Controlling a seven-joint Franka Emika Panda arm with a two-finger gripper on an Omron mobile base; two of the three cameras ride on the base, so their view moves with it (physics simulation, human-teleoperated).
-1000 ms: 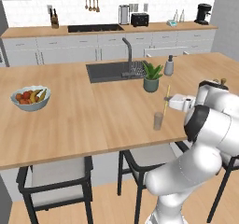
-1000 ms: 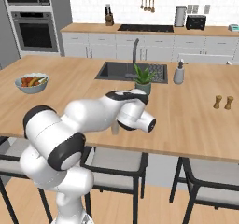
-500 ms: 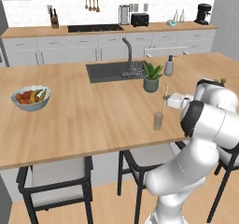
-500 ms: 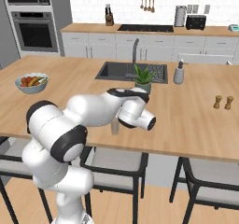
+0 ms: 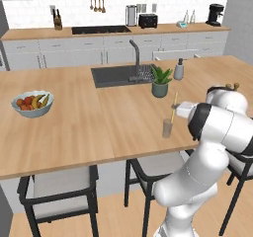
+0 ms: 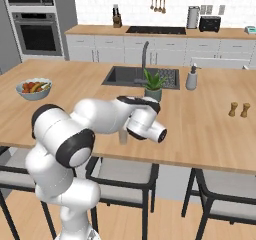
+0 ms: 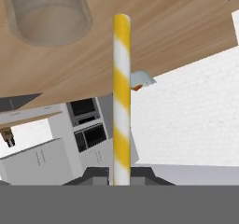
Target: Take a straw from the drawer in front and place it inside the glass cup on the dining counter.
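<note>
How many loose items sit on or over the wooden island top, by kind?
Fruit bowl: 1
Potted plant: 1
Pump bottle: 1
Glass cup: 1
Straw, gripper-held: 1
Shakers: 2
Total: 7

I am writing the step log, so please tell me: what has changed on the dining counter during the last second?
Almost nothing changed. The claw stays shut on the straw, holding it upright just above and beside the glass cup; the arm shifted only slightly. The fruit bowl, plant pot and pump bottle stayed in place.
</note>
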